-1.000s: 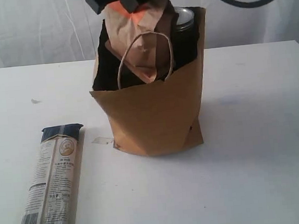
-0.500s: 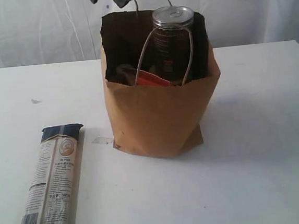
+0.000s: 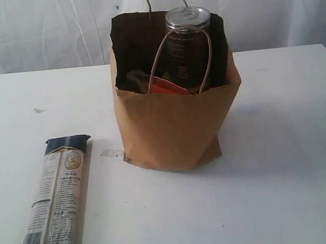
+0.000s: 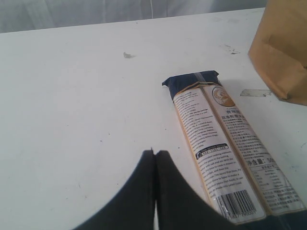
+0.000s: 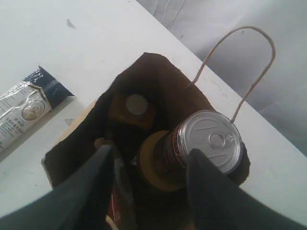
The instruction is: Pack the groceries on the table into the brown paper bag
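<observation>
White table point(image 3: 281, 163) — paper bag point(image 3: 169, 133) upright mid-table, tin point(image 3: 187, 18) and pouch point(image 3: 163, 88) inside. Apart from it, leftward, the pasta packet point(image 3: 55, 200) lies flat. Beside the packet the left gripper point(image 4: 153, 154) is pressed together — the right gripper point(image 5: 151, 152) is spread above the bag mouth.

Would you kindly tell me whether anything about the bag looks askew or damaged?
The brown paper bag is misshapen: its front wall sags lower than the back and its sides bulge. The silver-topped tin stands well above that front rim. Nothing looks spilled.
</observation>
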`<state>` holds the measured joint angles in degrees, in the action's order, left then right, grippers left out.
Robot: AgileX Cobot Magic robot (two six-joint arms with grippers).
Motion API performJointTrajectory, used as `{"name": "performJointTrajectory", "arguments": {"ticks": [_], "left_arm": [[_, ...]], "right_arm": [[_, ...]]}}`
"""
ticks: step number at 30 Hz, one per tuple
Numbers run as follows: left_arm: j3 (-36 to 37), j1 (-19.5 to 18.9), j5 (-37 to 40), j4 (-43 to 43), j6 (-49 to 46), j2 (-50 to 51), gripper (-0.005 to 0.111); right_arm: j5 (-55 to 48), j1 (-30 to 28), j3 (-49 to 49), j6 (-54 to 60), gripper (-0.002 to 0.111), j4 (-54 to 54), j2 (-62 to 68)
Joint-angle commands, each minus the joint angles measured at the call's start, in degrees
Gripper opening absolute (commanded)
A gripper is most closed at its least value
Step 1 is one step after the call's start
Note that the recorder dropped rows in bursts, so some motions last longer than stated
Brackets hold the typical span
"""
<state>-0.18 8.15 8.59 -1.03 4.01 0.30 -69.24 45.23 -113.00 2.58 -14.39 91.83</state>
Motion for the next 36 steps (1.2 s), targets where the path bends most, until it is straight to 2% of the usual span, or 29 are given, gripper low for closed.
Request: {"name": "performJointTrajectory", "arguments": {"ticks": [1, 8, 19, 27, 36], "left_arm": [[0.2, 0.0, 0.0, 0.6, 0.0, -0.3, 0.0], [0.2, 0.0, 0.0, 0.6, 0.0, -0.3, 0.0], [0.2, 0.0, 0.0, 0.6, 0.0, -0.3, 0.0], [0.2, 0.0, 0.0, 0.6, 0.0, -0.3, 0.0], [0.2, 0.0, 0.0, 0.6, 0.0, -0.3, 0.0]], "right_arm": [[-0.7, -0.2, -0.5, 1.3, 0.045, 2.9, -3.3], [-0.7, -0.2, -0.5, 1.5, 0.044, 11.7, -9.4], [-0.7, -0.2, 5.4, -1.2, 0.035, 12.0, -22.7], [-0.3, -0.2, 18.4, -4.6, 0.031, 12.0, -34.5], [7.4, -0.2, 40.8, -9.4, 0.031, 14.4, -47.2]]}}
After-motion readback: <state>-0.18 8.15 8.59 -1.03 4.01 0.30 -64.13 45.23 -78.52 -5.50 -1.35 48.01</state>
